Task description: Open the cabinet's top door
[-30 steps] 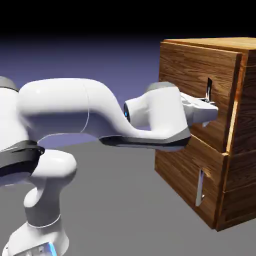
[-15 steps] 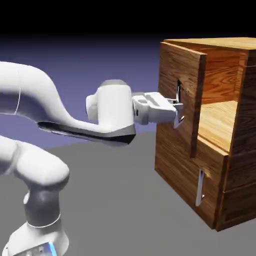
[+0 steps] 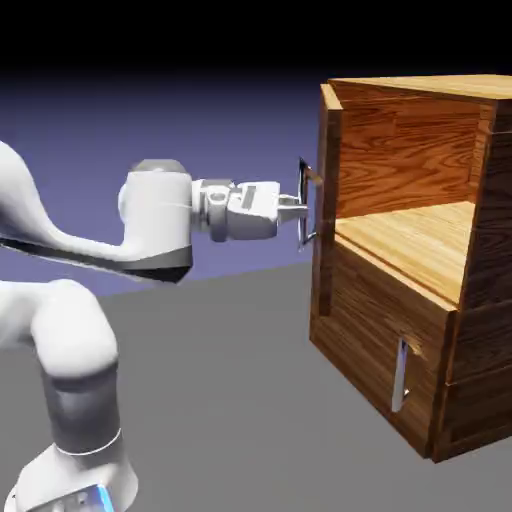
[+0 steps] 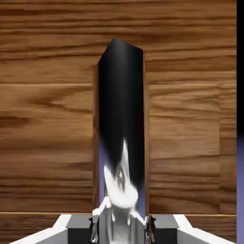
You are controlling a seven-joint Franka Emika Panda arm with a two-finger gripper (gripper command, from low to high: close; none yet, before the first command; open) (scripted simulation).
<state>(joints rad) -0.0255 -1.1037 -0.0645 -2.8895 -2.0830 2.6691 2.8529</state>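
Gripper: two-finger, white, reaching level from the white arm at the exterior view's left; jaws clamped together on the handle, a vertical silver bar that is filling the middle of the hand view as a dark, mirror-like strip running up from between the fingertips.

Top door: wood-grain panel, standing swung wide out from the cabinet so that only its thin edge is facing the exterior camera, at the cabinet's front left corner. In the hand view its grain is running across the whole background behind the handle.

Cabinet: brown wood, sitting on the grey table toward its right side. Upper compartment lying exposed, with a lighter wooden floor and back wall showing.

Lower door: sitting flush with the cabinet front, its shorter silver handle upright near the panel's right edge, apart from the gripper.
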